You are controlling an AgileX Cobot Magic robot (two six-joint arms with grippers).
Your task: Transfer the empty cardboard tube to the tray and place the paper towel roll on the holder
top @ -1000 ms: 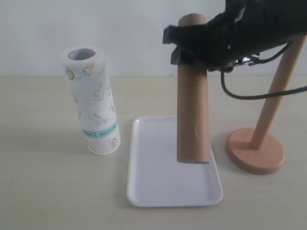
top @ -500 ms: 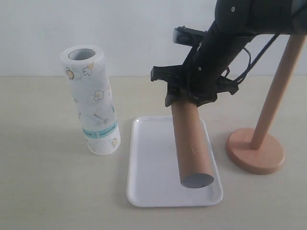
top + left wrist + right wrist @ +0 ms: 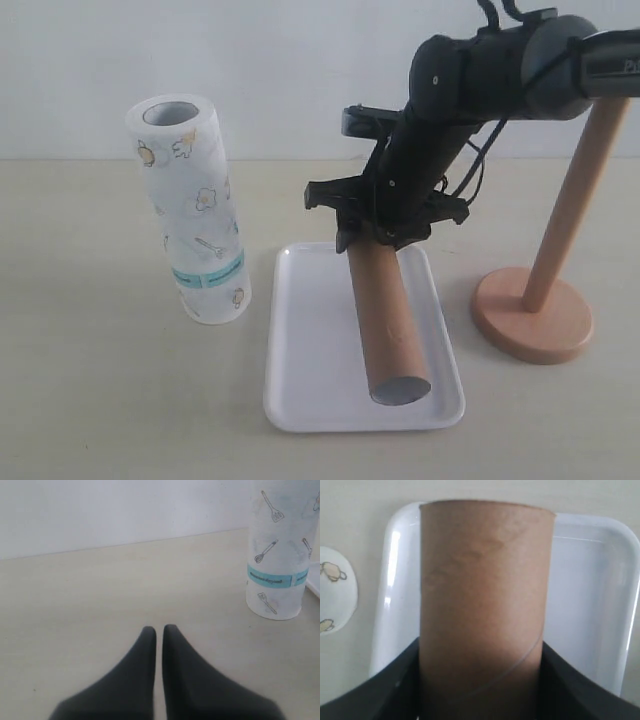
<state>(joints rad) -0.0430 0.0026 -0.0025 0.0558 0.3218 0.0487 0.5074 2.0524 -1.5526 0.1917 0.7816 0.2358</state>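
Tilted lower than before, the empty cardboard tube [image 3: 385,320] is slanting over the tray [image 3: 310,372], right gripper [image 3: 382,236] clamping it; left gripper [image 3: 159,633] closed.

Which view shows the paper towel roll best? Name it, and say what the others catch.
The exterior view: the paper towel roll stands whole there, core opening visible. The left wrist view crops its top, showing the teal band. The right wrist view catches only an edge sliver.

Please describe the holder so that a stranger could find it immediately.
Find the white tray on the table. Right of it in the exterior view stands the holder: a round wooden disc with a tall thin rod. Unlike the cardboard tube, it has a base.
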